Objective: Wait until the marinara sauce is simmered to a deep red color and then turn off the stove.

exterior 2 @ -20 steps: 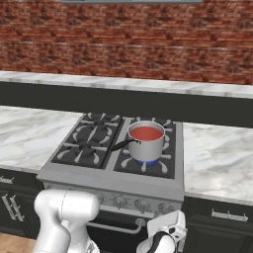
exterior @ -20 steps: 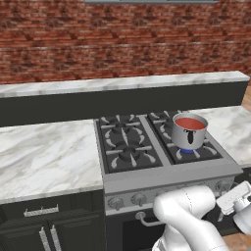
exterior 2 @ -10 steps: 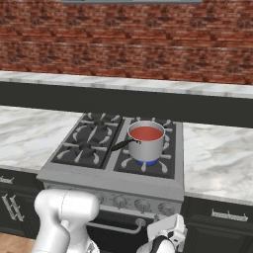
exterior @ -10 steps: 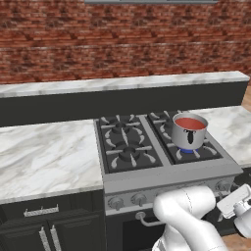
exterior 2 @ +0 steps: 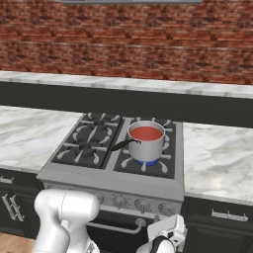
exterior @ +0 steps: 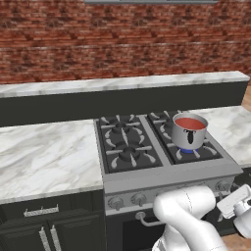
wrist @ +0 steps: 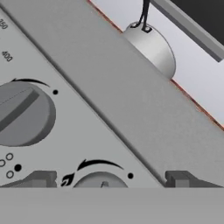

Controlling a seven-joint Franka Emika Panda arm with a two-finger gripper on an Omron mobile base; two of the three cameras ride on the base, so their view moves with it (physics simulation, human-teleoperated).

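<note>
The stove point(exterior: 162, 174) carries a small steel saucepan point(exterior: 188, 135) on its front right burner, filled with red marinara sauce point(exterior: 190, 123) and with a blue flame under it. The right base view shows the sauce point(exterior 2: 147, 132) and the row of knobs point(exterior 2: 121, 201). My gripper point(exterior: 229, 205) hangs low in front of the right end of the knob panel, seen also in the right base view point(exterior 2: 167, 231). In the hand view my gripper point(wrist: 109, 179) is open, its fingertips point(wrist: 41, 178) standing to either side of a round knob point(wrist: 103, 180) and apart from it.
A second knob point(wrist: 24, 114) sits to the left on the panel. Marble counters point(exterior: 46, 157) flank the stove, with a raised ledge and brick wall behind. Dark cabinets point(exterior: 44, 228) and the oven handle point(exterior 2: 116, 228) lie below the panel.
The jaws have widened a little. The hand has drifted slightly down and back from the knob panel. Pan, sauce and flame look the same.
</note>
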